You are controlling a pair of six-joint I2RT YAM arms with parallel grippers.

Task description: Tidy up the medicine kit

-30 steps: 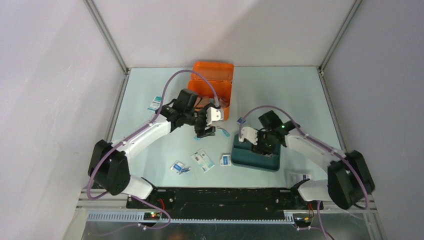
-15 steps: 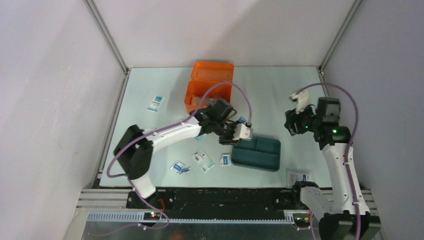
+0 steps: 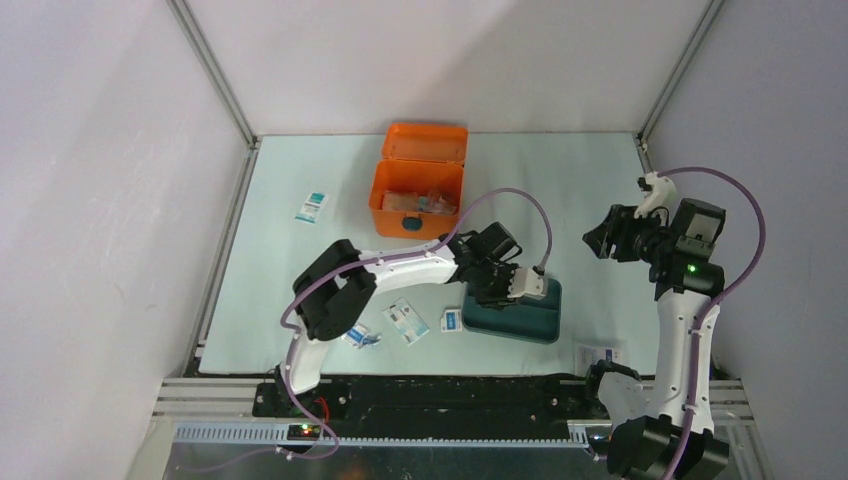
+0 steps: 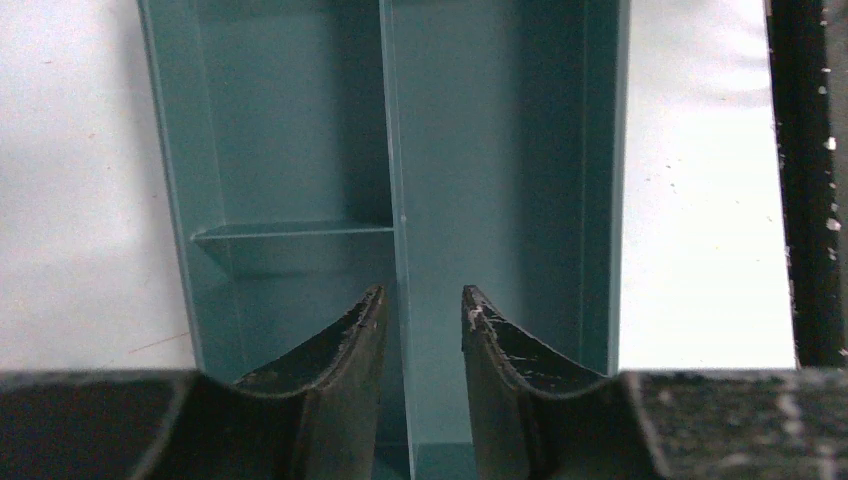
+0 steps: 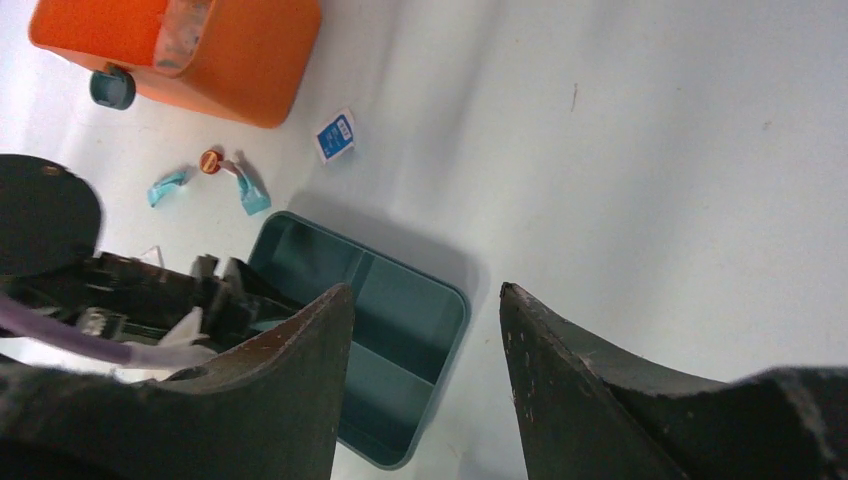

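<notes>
Kit: bright orange rectangular plastic medicine kit point(image 3: 417, 190), lid open, at the far middle of the pale table point(image 3: 300, 260), long axis left to right.
Left gripper point(image 4: 420, 300): narrowly parted, empty, low over the dark teal plastic compartment tray point(image 3: 530, 318), its divider point(image 4: 392, 150) between the fingers.
Right gripper point(image 5: 425, 300): partly open, empty, raised at the right.
Bearing: kit beyond and leftward of the left gripper, well apart; left arm nearer.

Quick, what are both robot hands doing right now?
Left gripper: open, holding nothing, over the teal tray.
Right gripper: open, holding nothing.
</notes>
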